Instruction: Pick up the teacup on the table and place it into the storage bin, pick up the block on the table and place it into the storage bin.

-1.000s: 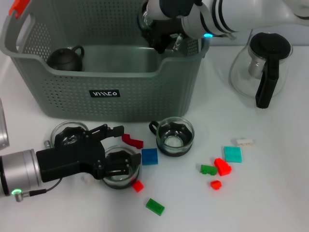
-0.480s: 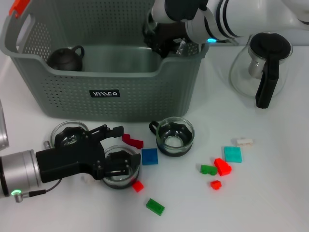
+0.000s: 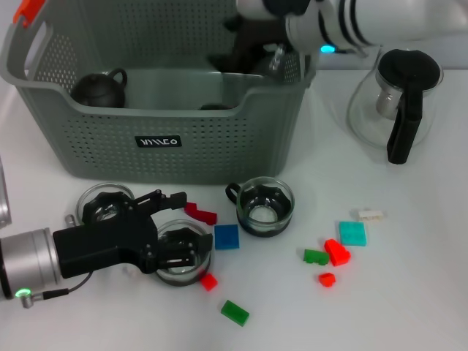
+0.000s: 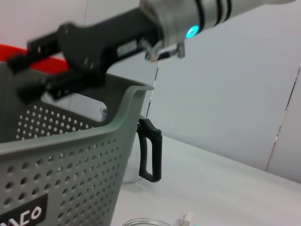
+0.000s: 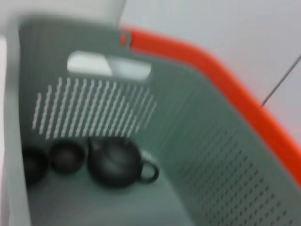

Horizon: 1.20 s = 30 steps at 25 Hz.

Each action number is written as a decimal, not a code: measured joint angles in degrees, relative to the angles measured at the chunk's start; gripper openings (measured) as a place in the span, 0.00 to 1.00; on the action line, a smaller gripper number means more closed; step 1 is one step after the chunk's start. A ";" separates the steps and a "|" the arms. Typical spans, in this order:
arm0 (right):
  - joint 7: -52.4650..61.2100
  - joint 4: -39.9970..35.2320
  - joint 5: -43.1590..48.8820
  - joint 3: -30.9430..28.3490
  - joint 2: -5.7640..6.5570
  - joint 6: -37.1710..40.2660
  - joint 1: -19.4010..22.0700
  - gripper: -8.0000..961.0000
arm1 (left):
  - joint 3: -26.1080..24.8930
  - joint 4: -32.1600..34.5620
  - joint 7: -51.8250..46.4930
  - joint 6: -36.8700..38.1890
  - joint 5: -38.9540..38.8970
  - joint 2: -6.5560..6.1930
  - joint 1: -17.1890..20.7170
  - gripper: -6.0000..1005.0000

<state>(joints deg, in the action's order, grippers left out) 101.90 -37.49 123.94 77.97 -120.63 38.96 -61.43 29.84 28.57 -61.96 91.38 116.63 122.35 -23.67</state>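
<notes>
Lower left, my left gripper hovers above a clear glass teacup, fingers apart, likely for pickup. Top centre, my right gripper overhangs the grey-green perforated storage bin; fingers half open and opening.

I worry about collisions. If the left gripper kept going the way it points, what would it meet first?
Probably the black-handled glass cup just ahead of the left gripper; depth is unclear.

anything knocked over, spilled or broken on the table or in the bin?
Nothing stands out. The glass cups sit upright, the jug is standing, the blocks lie loose but intact, and the dark teapot rests upright inside the bin.
</notes>
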 joint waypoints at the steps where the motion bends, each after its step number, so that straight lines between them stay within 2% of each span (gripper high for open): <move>1: 1.23 -3.34 -0.07 0.27 0.08 1.17 1.48 0.55 | 0.00 0.00 0.00 0.00 0.00 0.00 0.00 0.91; 6: 6.22 -22.41 -0.84 -0.43 0.31 10.65 10.09 0.67 | -0.39 0.05 0.00 0.21 0.00 -0.02 0.04 0.91; 9: 6.98 -35.34 -4.44 -1.94 0.43 20.18 16.35 0.67 | -0.40 0.09 0.01 0.28 0.00 -0.08 0.10 0.91; 13: 6.37 -47.75 -10.12 -5.78 0.54 36.99 23.32 0.67 | -0.39 0.09 0.20 0.29 0.09 -0.05 0.23 0.91; 14: 6.21 -51.54 -10.92 -7.58 0.59 44.99 25.69 0.67 | -0.40 0.09 0.23 0.29 0.13 -0.04 0.27 0.91; 15: 6.21 -51.54 -10.92 -7.58 0.59 44.99 25.69 0.67 | -0.39 0.09 0.25 0.30 0.15 -0.01 0.32 0.91; 17: 5.97 -53.93 -9.85 -8.69 0.73 52.57 27.25 0.67 | -0.39 0.09 0.29 0.30 0.18 0.00 0.39 0.91; 19: 5.72 -54.20 -7.46 -8.72 0.86 56.90 27.76 0.66 | -0.40 0.09 0.31 0.29 0.22 0.00 0.41 0.91; 21: 5.64 -53.50 -3.27 -7.76 0.66 59.85 27.75 0.66 | -0.40 0.09 0.31 0.29 0.25 0.00 0.41 0.91; 22: 5.95 -52.13 0.48 -5.45 0.41 60.74 27.43 0.66 | -0.40 0.09 0.32 0.30 0.26 0.00 0.41 0.91; 23: 5.95 -52.13 0.48 -5.45 0.41 60.74 27.43 0.66 | -0.39 0.09 0.32 0.29 0.26 0.00 0.40 0.91; 24: 6.67 -50.48 3.99 -2.27 0.35 60.06 26.99 0.66 | -0.39 0.09 0.31 0.29 0.27 0.00 0.41 0.91; 25: 6.67 -50.48 3.99 -2.27 0.35 60.06 26.99 0.66 | -0.39 0.09 0.31 0.29 0.27 0.00 0.41 0.91; 30: 8.59 -44.21 10.62 5.14 0.32 54.53 24.63 0.66 | -0.40 0.09 0.27 0.04 0.41 0.00 0.47 0.91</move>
<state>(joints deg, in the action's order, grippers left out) 110.49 -81.69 134.56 83.11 -120.31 93.49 -36.80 29.44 28.65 -61.70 91.42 117.04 122.34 -23.20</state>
